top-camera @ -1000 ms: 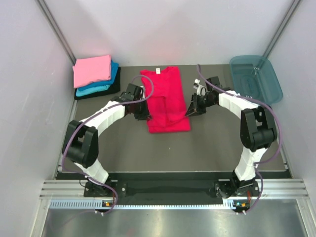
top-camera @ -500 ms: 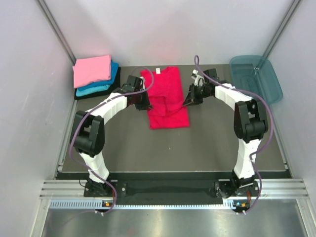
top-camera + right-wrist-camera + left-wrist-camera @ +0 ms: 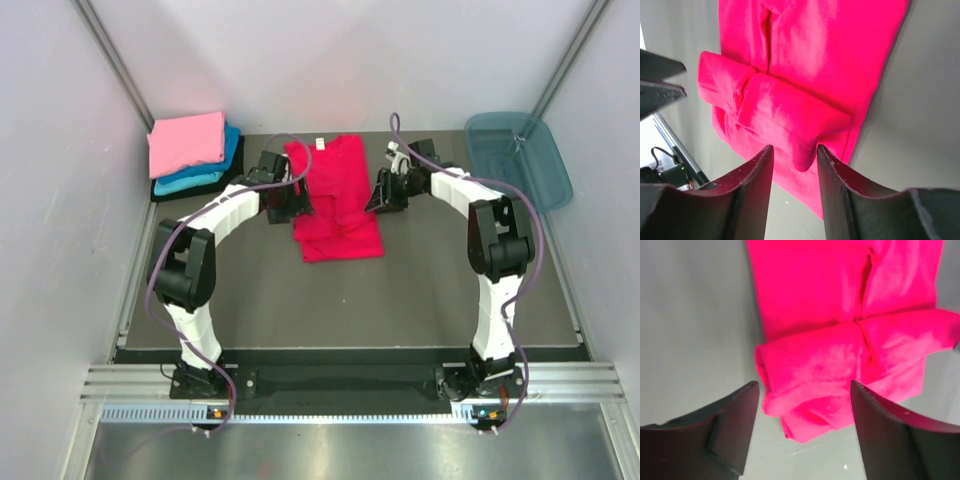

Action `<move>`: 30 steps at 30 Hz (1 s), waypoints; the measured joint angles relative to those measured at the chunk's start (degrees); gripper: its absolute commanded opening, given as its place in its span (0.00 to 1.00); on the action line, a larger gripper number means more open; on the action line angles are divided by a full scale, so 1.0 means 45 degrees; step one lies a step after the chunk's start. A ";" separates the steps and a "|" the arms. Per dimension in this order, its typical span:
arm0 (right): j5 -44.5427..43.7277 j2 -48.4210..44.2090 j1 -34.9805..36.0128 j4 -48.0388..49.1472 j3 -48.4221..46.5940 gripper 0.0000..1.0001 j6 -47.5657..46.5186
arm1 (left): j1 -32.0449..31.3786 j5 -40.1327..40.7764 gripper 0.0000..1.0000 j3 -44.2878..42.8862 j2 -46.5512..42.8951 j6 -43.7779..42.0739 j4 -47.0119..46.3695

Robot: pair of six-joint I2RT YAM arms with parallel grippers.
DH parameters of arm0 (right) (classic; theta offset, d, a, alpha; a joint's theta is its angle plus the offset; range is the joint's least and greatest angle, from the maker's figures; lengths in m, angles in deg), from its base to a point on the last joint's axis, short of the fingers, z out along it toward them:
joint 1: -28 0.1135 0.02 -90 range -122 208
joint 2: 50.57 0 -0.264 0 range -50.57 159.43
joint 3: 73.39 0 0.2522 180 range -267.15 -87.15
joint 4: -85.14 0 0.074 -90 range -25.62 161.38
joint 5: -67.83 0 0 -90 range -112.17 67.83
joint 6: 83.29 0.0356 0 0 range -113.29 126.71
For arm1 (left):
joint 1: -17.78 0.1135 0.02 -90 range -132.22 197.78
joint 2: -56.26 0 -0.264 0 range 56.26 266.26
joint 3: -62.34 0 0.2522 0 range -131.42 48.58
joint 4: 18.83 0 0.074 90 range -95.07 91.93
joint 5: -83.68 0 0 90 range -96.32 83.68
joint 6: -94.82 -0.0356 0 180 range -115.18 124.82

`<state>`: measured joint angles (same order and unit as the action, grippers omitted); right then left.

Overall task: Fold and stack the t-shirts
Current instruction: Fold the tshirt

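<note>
Table (image 3: 420, 290): dark grey, matte. Far centre: crimson-red t-shirt (image 3: 335, 195), partly folded, flat on the surface. Far left corner: black t-shirt (image 3: 232, 178) directly on the table, bottom of a folded stack. Far right corner: translucent teal tub (image 3: 518, 158), overhanging the edge.
</note>
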<state>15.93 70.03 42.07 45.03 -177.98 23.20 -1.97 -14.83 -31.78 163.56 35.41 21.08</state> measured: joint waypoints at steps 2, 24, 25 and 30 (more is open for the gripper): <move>-0.0034 -0.0102 -0.0029 -0.0160 0.0005 0.42 -0.0073 | 0.0000 0.0437 0.84 -0.0204 -0.0029 -0.0287 0.0136; 0.0607 -0.2875 -0.1258 -0.0976 0.5192 0.47 0.0505 | 0.0219 -0.2613 0.75 0.4503 -0.1919 0.1078 0.1491; 0.0646 -0.2778 -0.1234 -0.0845 0.5192 0.47 0.0607 | 0.0219 -0.2696 0.75 0.4503 -0.1860 0.1229 0.1375; 0.0869 -0.2419 -0.1185 -0.0287 0.5178 0.47 0.0957 | 0.0219 -0.3070 0.65 0.4454 -0.1540 0.1855 0.0529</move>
<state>19.85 59.14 36.73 43.74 -154.68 27.51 -0.99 -28.64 -11.74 156.63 43.76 23.47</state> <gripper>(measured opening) 0.470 0.684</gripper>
